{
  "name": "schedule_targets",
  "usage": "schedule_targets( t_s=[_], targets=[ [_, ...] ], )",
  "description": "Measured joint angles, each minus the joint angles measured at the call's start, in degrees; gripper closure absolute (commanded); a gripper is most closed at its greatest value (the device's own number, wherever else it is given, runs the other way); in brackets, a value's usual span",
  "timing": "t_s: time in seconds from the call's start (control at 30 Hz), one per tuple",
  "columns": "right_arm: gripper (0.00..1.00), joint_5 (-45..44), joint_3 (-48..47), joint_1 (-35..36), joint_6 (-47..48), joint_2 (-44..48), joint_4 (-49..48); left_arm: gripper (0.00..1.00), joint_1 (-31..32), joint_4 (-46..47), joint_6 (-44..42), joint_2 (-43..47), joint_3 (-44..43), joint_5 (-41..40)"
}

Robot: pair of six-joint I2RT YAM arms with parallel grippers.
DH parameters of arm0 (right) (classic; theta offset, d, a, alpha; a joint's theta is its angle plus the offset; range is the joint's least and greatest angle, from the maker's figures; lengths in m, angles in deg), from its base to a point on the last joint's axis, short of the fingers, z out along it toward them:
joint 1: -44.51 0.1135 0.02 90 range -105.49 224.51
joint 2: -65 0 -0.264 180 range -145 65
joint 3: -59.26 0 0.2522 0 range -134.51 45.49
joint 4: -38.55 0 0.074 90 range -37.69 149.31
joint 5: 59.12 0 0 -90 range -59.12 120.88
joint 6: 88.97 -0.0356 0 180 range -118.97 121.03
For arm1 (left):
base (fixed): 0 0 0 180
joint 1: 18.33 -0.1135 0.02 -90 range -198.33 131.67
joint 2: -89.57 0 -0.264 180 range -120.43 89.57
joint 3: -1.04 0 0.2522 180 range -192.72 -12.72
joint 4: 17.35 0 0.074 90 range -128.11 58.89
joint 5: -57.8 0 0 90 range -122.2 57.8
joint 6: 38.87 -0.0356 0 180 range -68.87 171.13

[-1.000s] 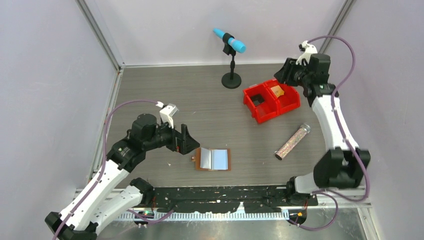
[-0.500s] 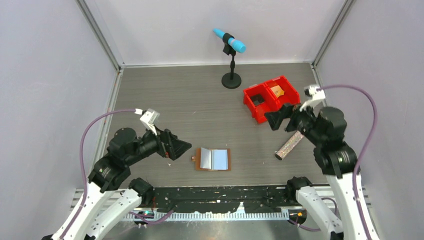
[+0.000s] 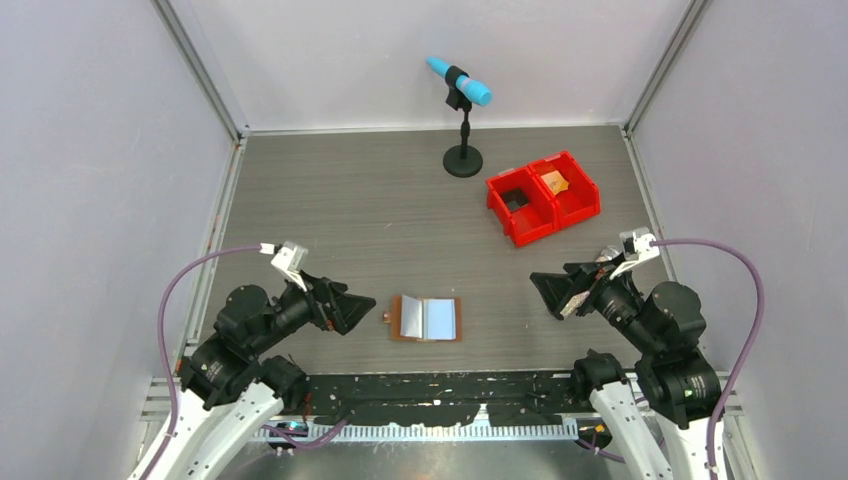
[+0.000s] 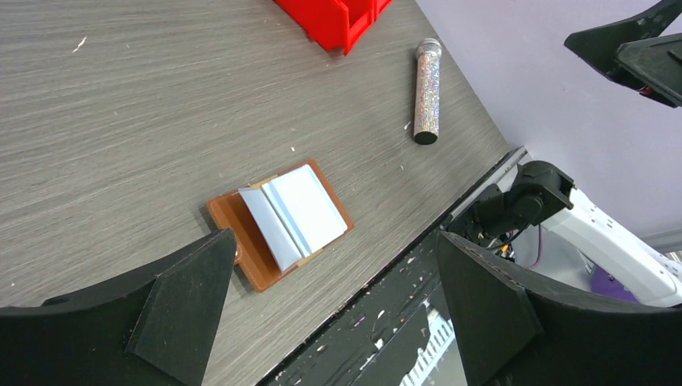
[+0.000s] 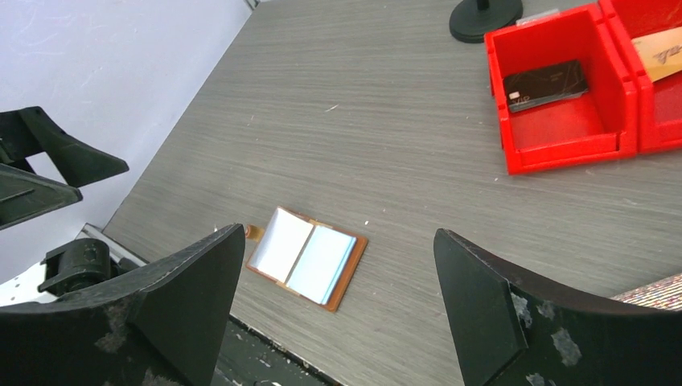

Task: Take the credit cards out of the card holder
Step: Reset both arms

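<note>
The brown card holder (image 3: 426,319) lies open and flat near the table's front edge, its pale blue-grey inner panels up and its tab at the left. It also shows in the left wrist view (image 4: 281,220) and the right wrist view (image 5: 306,257). My left gripper (image 3: 352,306) is open and empty, raised to the holder's left. My right gripper (image 3: 556,290) is open and empty, raised to the holder's right. A black card (image 5: 545,84) lies in the left red bin (image 3: 520,213) and a tan card (image 5: 661,61) in the right red bin (image 3: 575,196).
A black microphone stand with a blue microphone (image 3: 462,120) stands at the back centre. A glittery silver tube (image 4: 426,90) lies on the table right of the holder, mostly hidden under my right arm in the top view. Grey walls enclose the table.
Both arms have drawn back toward their bases. My right gripper swung from over the red bins to the front right. My left gripper moved slightly left and toward the front, away from the holder.
</note>
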Motion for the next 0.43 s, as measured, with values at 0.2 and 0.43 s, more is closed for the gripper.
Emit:
schedule_targets(
  t_s=[0.2,0.43],
  targets=[
    [0.05,0.96,0.57,0.0,-1.49,0.02,0.0,0.01,0.0,1.95,0.04,2.56,1.62,-0.2],
    [0.05,0.98,0.66,0.0,-1.92,1.46,0.02,0.01,0.0,2.69,-0.15,2.75,1.62,-0.17]
  ],
)
